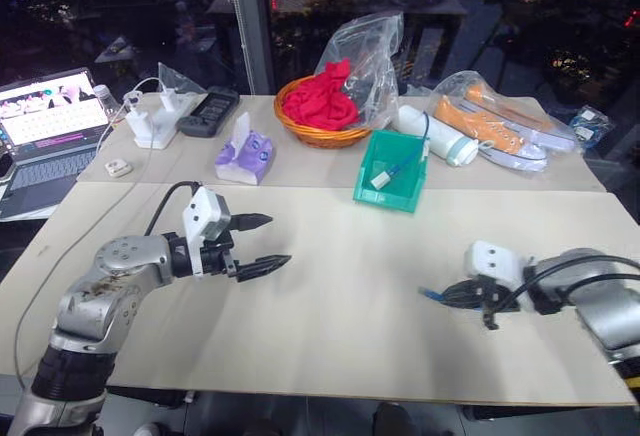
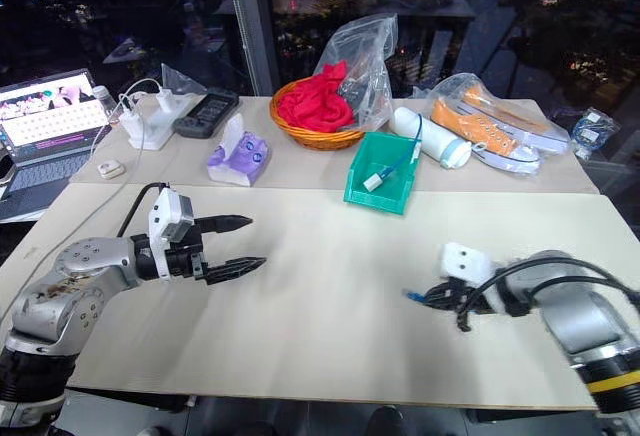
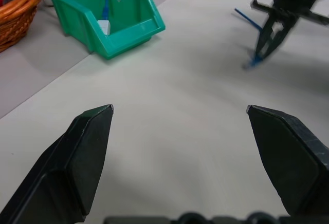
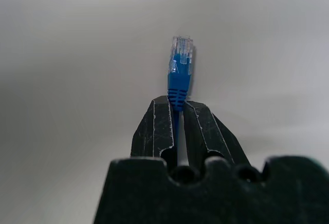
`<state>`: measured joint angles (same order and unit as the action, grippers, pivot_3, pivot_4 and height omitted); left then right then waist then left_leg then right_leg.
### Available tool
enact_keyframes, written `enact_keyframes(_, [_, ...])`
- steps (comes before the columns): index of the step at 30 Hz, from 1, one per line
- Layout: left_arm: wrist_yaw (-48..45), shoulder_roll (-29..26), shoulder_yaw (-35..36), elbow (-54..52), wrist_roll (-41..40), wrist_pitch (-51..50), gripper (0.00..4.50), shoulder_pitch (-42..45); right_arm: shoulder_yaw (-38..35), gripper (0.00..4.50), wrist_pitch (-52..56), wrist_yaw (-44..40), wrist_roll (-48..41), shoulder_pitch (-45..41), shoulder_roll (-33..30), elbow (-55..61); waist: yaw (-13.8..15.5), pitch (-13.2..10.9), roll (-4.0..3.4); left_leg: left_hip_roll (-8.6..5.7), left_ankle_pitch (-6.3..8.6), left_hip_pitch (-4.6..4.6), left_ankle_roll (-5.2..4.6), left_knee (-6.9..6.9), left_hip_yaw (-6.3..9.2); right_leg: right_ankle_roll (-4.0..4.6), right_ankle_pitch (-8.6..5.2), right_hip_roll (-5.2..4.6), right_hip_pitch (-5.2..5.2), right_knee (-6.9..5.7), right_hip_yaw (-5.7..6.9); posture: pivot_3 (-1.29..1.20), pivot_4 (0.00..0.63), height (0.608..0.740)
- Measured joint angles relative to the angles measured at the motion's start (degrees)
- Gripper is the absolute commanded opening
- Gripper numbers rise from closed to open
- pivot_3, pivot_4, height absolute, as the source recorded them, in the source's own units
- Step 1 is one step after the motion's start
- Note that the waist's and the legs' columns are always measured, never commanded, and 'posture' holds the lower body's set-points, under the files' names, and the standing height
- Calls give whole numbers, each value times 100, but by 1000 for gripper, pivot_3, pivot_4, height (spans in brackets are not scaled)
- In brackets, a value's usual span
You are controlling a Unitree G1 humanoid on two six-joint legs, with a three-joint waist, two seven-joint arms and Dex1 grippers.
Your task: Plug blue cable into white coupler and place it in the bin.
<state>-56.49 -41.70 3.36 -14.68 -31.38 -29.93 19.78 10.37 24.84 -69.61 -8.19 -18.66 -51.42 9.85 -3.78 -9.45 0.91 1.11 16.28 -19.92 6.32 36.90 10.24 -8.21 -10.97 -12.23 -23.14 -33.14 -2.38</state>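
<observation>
R gripper (image 4: pixel 177 112) jaws clamped on blue cable (image 4: pixel 180 67) plug | L gripper (image 1: pixel 260 243) jaws wide | bin (image 1: pixel 395 191) w/ white coupler (image 1: pixel 381 180)

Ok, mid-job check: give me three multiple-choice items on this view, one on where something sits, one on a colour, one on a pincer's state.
1. Where is the white coupler?
A. inside the bin
B. in the wicker basket
C. on the laptop

2. What colour is the cloth in the wicker basket?
A. yellow
B. red
C. black

3. What is the state of the right pincer?
A. open, empty
B. shut on the tissue pack
C. shut on the blue cable

Answers:
1 A, the small white block lies on the green bin's floor.
2 B, a red bundle fills the orange basket.
3 C, the right wrist view has the fingers pinched just behind the clear plug end. The left pincer is open over bare table.
</observation>
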Motion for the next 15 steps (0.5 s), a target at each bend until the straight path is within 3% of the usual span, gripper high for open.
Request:
enact_keyframes(4, [-28, 9, -109, 37, 95, 2, 4500, 100, 618, 7, 377, 303, 53, -386, 848, 258, -17, 0, 1, 0, -8, 2, 14, 0, 2, 0, 0, -1, -1, -3, 0, 0, 150, 740])
enact_keyframes(10, [-55, 17, -234, 15, 103, -21, 4500, 77, 1173, 7, 895, 778, 278, -670, 1491, 558, -25, 1, 1, 0, -9, 1, 16, 0, 4, 1, 1, 0, -1, -9, 1, 0, 150, 740])
enact_keyframes(12, [-92, 13, -236, -20, 85, -63, 4500, 77, 1214, 967, 1023, 911, 318, -714, 1604, 551, -22, 1, 2, -1, -9, 1, 16, 0, 4, 1, 1, 0, -1, -8, 1, 0, 150, 740])
enact_keyframes(14, [-116, 15, -238, -34, -23, -190, 4500, 78, 1299, 1246, 1028, 1046, 411, -738, 1637, 521, -22, 1, 1, -1, -9, 2, 16, 0, 4, 1, 1, 0, -1, -9, 0, 0, 150, 740])
enact_keyframes(15, [-125, 22, -238, -42, -47, -263, 4500, 81, 1336, 1707, 1030, 1098, 451, -757, 1651, 527, -24, 1, 2, 0, -9, 5, 15, 0, 4, 1, 1, 0, 0, -9, 0, 0, 150, 740])
